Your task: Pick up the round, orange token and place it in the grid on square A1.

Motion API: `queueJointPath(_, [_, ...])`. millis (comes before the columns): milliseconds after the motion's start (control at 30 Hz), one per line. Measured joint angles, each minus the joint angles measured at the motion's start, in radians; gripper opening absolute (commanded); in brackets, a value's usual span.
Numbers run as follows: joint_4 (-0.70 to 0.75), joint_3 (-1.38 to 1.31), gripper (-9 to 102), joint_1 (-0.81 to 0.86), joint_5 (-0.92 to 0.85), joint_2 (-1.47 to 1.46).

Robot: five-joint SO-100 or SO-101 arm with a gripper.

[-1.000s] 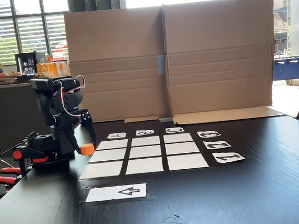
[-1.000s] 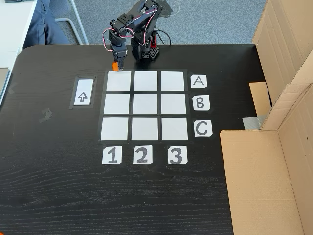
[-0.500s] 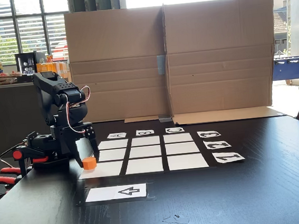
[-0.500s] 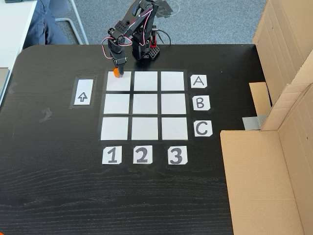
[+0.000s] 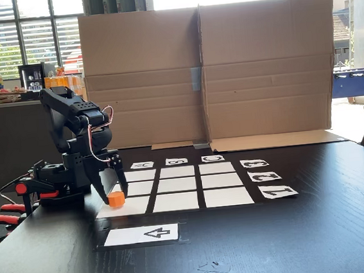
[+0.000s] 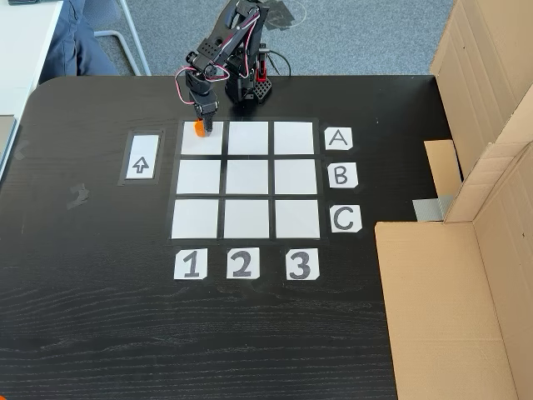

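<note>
- Orange token [image 5: 116, 199] sits low between the two black fingers of the gripper [image 5: 113, 198], which are clamped on it; seen from above, the token [image 6: 199, 127] is over the upper left part of square A1 [image 6: 202, 139], the corner cell in line with the "A" card [image 6: 338, 138] and the "1" card [image 6: 190, 264].
- Whether the token's underside touches the cell cannot be told: in the low fixed view it looks level with the near corner cell [image 5: 125, 207], but the fingers and their shadow cover the contact line.
- Nearest the low camera, in front of the grid [image 5: 177, 187], the arrow card [image 5: 142, 234] lies flat, and a faint scrap of clear tape [image 5: 211, 270] lies nearer still, hard to make out.
- Around the grid [image 6: 246, 182] the dark wooden table [image 6: 100, 317] is bare: open room lies below the number cards and to the left of the arrow card [image 6: 141, 157] in the high view.
- Right of the grid in that view, cardboard walls [image 6: 491, 125] and a cardboard floor flap [image 6: 441, 308] close off that side of the table, well apart from the cells.
- Beyond square A1, the arm's base [image 6: 248, 83] stands at the table's far edge, just beside the grid's top row.
- Orange-handled clamps [image 5: 6, 215] hold at the table edge left of the base in the low view, partly cut off by the frame.
- A person's trouser leg is cut off at the top left corner of the high view, off the table.
</note>
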Motion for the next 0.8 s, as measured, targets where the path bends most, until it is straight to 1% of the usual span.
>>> queueJointPath(433, [-0.066, 0.000, 11, -0.026, 0.012, -0.055])
queueJointPath(800, [-0.071, 0.006, 11, -0.026, 0.012, -0.061])
